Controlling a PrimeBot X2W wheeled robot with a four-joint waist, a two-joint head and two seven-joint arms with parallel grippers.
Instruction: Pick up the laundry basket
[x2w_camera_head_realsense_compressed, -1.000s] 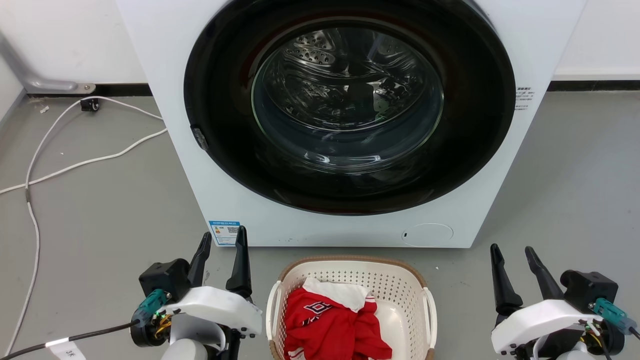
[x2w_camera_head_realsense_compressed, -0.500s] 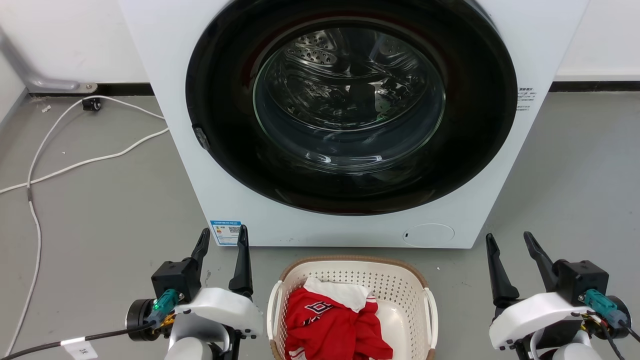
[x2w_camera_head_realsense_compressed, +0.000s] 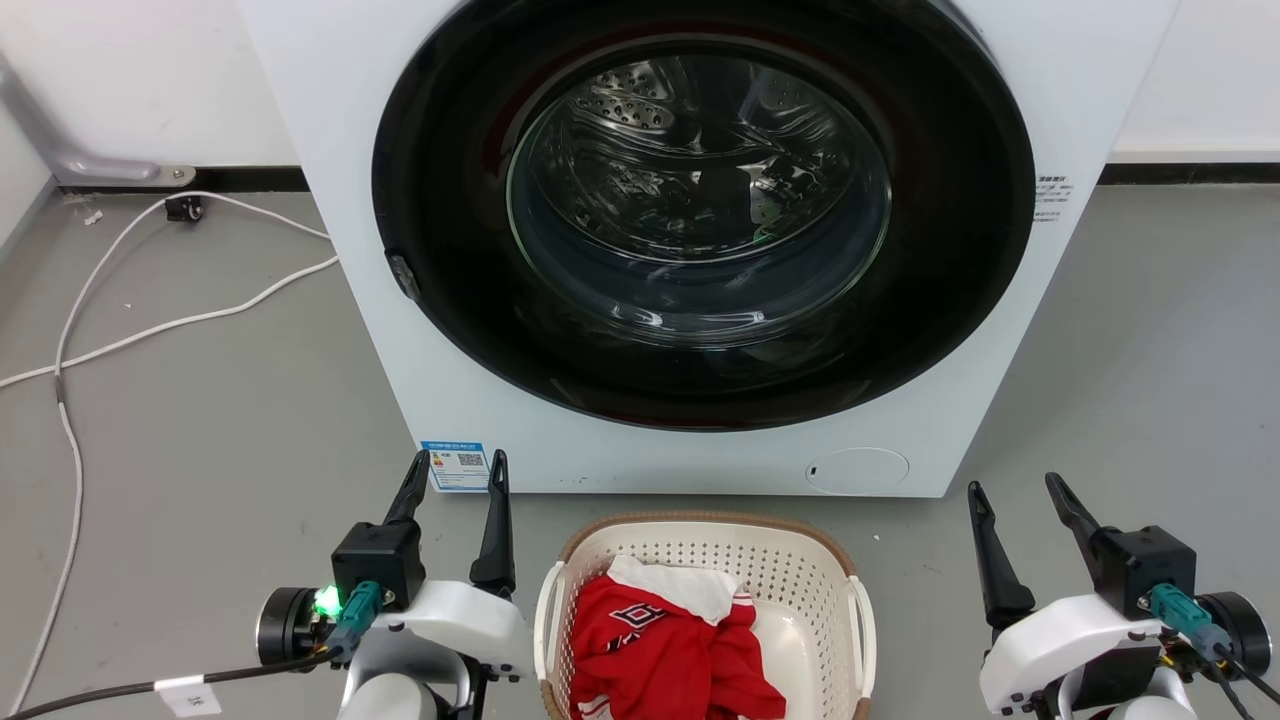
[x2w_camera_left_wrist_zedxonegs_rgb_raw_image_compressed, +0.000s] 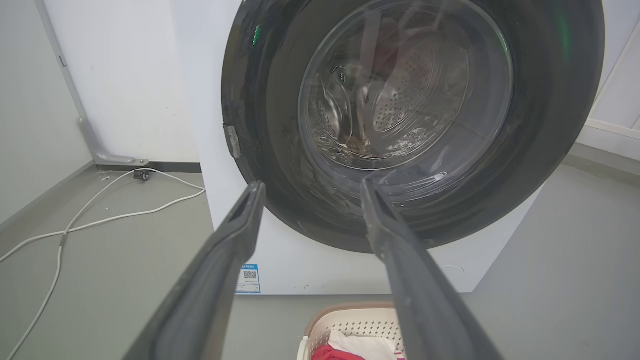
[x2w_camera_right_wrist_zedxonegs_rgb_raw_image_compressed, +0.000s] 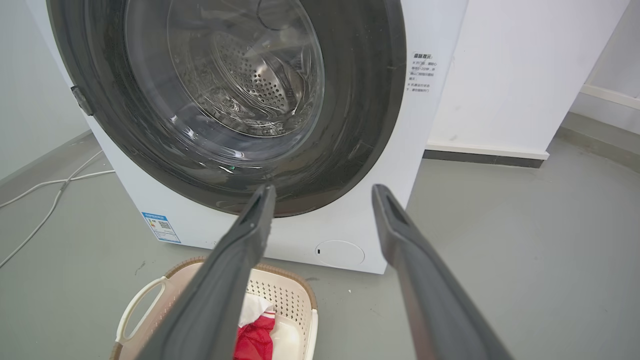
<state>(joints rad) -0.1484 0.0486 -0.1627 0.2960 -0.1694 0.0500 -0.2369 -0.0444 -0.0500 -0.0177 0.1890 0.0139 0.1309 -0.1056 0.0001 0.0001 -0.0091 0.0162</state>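
Laundry basket (x2w_camera_head_realsense_compressed: 700, 521) holding a red-and-white garment (x2w_camera_head_realsense_compressed: 660, 650) sits before the washing machine (x2w_camera_head_realsense_compressed: 700, 455), flanked by left gripper (x2w_camera_head_realsense_compressed: 458, 460) and right gripper (x2w_camera_head_realsense_compressed: 1012, 485), both empty, fingers spread, likely staged for its loop handles (x2w_camera_head_realsense_compressed: 862, 620).

Bright, even indoor light; soft shadows; glare streaks on door glass (x2w_camera_head_realsense_compressed: 700, 200); wrist views bowed at edges.

Left gripper (x2w_camera_head_realsense_compressed: 458, 462) and right gripper (x2w_camera_head_realsense_compressed: 1012, 486): two long, dark, tapering fingers (x2w_camera_head_realsense_compressed: 494, 530) each, a black block (x2w_camera_head_realsense_compressed: 380, 562), a glossy white shell (x2w_camera_head_realsense_compressed: 470, 618), a teal plug (x2w_camera_head_realsense_compressed: 1178, 608). A green light (x2w_camera_head_realsense_compressed: 326, 600) glows on the left wrist, whose black cable (x2w_camera_head_realsense_compressed: 110, 688) bears a white tag (x2w_camera_head_realsense_compressed: 188, 693).
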